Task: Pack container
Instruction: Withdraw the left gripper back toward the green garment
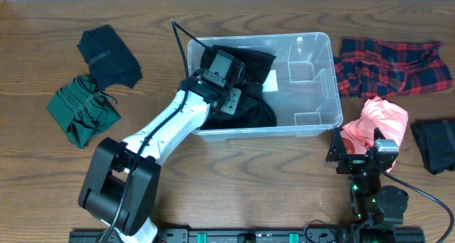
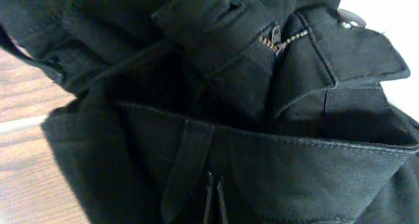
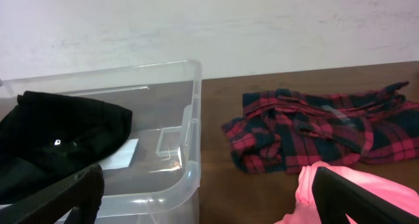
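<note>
The clear container (image 1: 316, 79) stands at the table's middle, with a white label (image 1: 271, 80) on its bottom. A black pair of trousers (image 1: 257, 109) lies in its left half. My left gripper (image 1: 226, 99) reaches into the tub over the near rim. In the left wrist view the trousers (image 2: 262, 73) fill the frame, and the fingers (image 2: 214, 198) are pressed together on their cloth. My right gripper (image 1: 359, 155) is open and empty, next to a pink cloth (image 1: 380, 119). The right wrist view shows the container (image 3: 190, 119), its jaws (image 3: 209, 211) spread wide.
A red plaid shirt (image 1: 391, 65) lies right of the tub, also seen in the right wrist view (image 3: 314, 132). A black cloth (image 1: 434, 145) lies at the right edge. Another black cloth (image 1: 106, 55) and a green cloth (image 1: 82, 109) lie at the left.
</note>
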### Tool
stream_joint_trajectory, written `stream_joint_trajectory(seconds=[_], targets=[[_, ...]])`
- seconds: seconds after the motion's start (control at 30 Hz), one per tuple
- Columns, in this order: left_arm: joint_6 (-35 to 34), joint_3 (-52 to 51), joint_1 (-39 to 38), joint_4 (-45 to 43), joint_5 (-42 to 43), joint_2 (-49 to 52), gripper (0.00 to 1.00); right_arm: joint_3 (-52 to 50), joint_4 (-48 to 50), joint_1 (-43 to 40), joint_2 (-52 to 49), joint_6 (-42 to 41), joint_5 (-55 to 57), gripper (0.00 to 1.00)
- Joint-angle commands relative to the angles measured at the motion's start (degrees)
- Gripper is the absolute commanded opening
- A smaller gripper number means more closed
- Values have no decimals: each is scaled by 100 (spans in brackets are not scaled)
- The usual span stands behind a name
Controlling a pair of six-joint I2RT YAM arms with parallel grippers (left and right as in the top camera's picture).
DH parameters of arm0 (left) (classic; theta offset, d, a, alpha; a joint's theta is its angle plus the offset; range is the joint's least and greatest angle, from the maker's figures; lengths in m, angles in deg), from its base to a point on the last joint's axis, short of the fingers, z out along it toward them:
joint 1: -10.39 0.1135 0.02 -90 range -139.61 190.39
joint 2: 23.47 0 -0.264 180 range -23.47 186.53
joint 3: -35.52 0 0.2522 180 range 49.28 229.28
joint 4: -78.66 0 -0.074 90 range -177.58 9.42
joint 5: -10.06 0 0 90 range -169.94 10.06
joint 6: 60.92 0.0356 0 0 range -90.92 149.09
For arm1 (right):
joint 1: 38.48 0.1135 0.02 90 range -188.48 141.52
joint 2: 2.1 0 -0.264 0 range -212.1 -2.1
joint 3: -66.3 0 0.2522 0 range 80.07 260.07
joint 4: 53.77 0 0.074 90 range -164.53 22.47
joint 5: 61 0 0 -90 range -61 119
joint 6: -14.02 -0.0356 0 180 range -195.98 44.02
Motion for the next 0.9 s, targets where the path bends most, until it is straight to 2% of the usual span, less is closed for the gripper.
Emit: stream_joint_trajectory(seconds=[0.0, 0.3, 0.5, 0.6, 0.73, 0.87], targets=[[-70, 15, 0, -37, 181, -55, 6, -13, -15, 81, 33, -44, 15, 99], [-68, 372, 61, -55, 122, -1204, 6, -13, -15, 81, 33, -44, 15, 99], [-70, 372, 431, 162, -1016, -2033, 6, -13, -15, 81, 33, -44, 15, 99], [-70, 372, 824, 376, -1528, -2253, 6, -13, -15, 81, 33, -44, 15, 98], [-76, 372, 1539, 673, -1657, -2319, 6, -13, -15, 81, 33, -44, 15, 99], [-533, 358, 2358, 970, -1657, -2304, 6, -13, -15, 81, 33, -44, 15, 99]])
